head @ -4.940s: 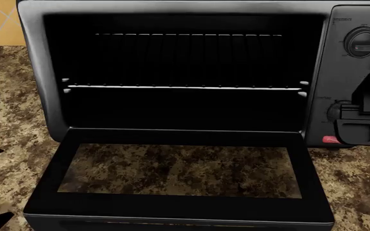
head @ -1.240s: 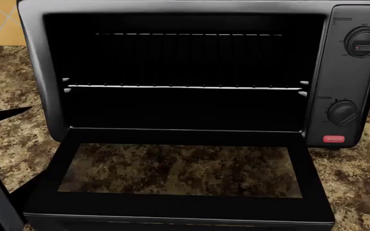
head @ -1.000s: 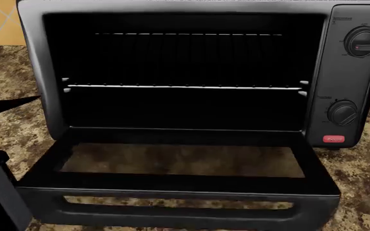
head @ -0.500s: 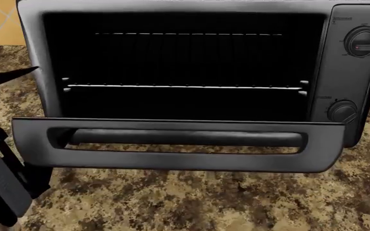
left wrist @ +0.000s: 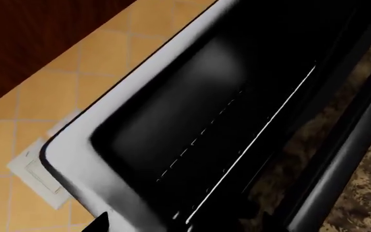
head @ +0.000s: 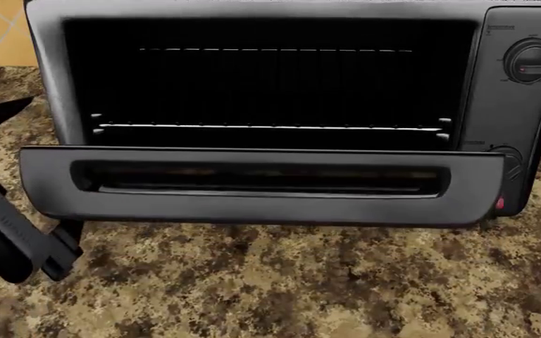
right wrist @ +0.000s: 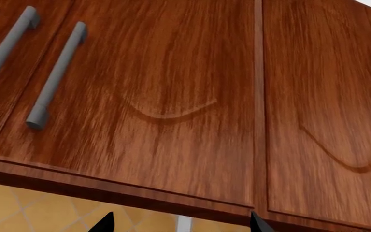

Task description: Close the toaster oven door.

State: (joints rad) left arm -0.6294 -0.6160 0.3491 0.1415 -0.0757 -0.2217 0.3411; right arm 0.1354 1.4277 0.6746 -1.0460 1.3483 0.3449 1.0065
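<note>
door: toaster oven door (head: 261, 184) partly raised, hinged at the base, handle edge facing camera; cavity above it open
oven: toaster oven (head: 520, 120) on speckled countertop (head: 280, 282); wire rack (head: 268, 127) visible inside
left arm: left gripper (head: 12, 236) low beside door's left end; contact and jaw state can't tell
right arm: right gripper (right wrist: 179, 223) parted, empty; faces wooden cabinet doors (right wrist: 172, 96)
</note>
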